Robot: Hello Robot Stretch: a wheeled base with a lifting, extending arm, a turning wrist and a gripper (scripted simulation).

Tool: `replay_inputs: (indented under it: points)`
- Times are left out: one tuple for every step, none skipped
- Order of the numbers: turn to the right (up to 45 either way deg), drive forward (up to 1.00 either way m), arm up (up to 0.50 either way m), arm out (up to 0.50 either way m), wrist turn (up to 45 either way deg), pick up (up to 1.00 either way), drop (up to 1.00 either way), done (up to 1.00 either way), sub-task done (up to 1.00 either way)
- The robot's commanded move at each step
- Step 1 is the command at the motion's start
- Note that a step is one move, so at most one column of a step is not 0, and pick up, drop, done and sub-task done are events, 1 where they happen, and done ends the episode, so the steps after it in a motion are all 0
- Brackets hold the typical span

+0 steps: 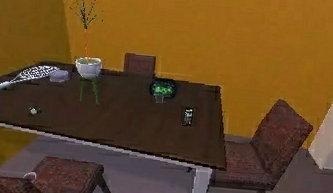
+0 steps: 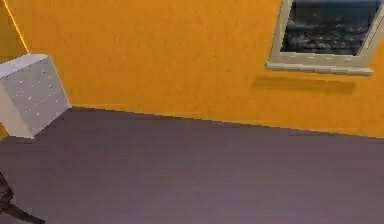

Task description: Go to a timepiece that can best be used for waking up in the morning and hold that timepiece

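A small dark flat object (image 1: pixel 187 116), which may be a phone, lies on the dark wooden table (image 1: pixel 122 126) near its right end. Its details are too small to make out. It sits a little in front of the timepiece, a dark clock with a green display (image 1: pixel 162 88).
On the table are also a white pot with a thin plant (image 1: pixel 88 68) on a green stand, a racket (image 1: pixel 26 76) at the left end and a tiny pale ball (image 1: pixel 34 111). Brown chairs stand behind (image 1: pixel 139 63), right (image 1: pixel 265 148) and in front (image 1: pixel 62 176). A white dresser (image 2: pixel 33 92) stands by the orange wall, well to the left of a window (image 2: pixel 322 35).
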Motion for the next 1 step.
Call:
replay_inputs:
  points:
    - [45.0, 0.0, 0.0, 0.0, 0.0, 0.0, 0.0, 0.0, 0.0]
